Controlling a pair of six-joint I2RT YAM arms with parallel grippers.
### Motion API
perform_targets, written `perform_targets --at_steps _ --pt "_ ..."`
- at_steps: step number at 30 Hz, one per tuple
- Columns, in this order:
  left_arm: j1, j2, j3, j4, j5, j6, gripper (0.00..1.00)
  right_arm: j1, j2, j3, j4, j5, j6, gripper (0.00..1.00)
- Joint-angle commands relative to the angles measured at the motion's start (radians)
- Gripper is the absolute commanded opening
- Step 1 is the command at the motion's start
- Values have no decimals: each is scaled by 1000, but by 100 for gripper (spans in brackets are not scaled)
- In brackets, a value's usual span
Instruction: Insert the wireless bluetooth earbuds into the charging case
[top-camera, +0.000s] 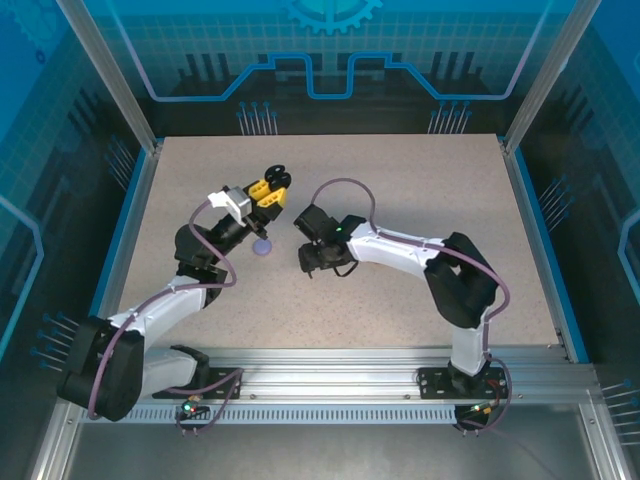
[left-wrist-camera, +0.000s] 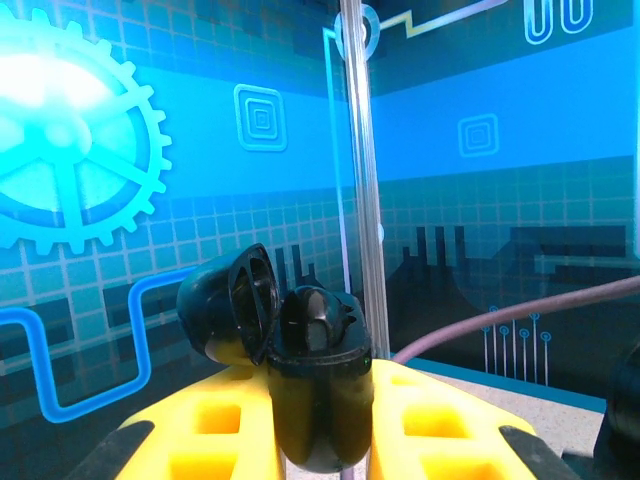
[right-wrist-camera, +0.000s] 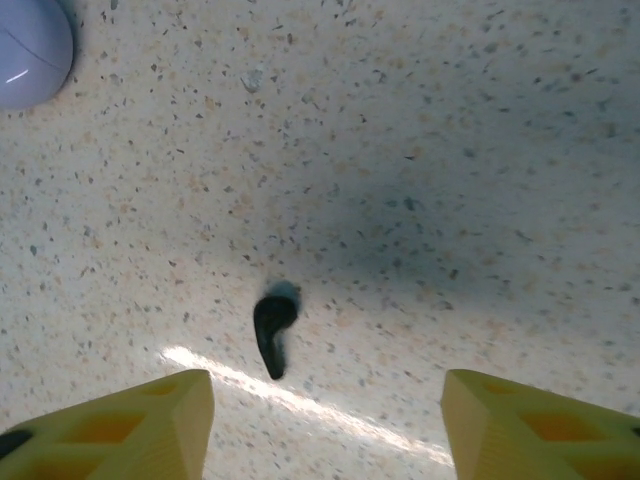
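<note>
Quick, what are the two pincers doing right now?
Left pincer: closed, holding the small black plastic charging case with its lid open.
Right pincer: open above a tiny black stemmed earbud on the speckled table, holding nothing.

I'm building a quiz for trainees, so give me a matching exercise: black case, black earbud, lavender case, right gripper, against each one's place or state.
Things: 1 black case; 2 black earbud; 3 lavender case; 4 right gripper.
States: A open, holding nothing; B lying on the table under open fingers; C clamped in the left gripper, lid open; D on the table, at the right wrist view's edge.
Pairs: 1-C; 2-B; 3-D; 4-A.
</note>
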Motion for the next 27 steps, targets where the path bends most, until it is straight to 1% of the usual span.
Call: perform_targets --at_steps 1,3,13,27 --pt "-3 -24 -10 31 -31 19 0 23 51 65 -40 22 26 56" --pt "-2 -25 -11 32 -32 21 0 31 72 83 -42 15 24 53" --pt "5 -19 -9 47 -35 12 0 48 165 146 -71 26 28 43" --pt "17 -8 -15 71 -34 -2 0 65 258 211 -123 58 32 37"
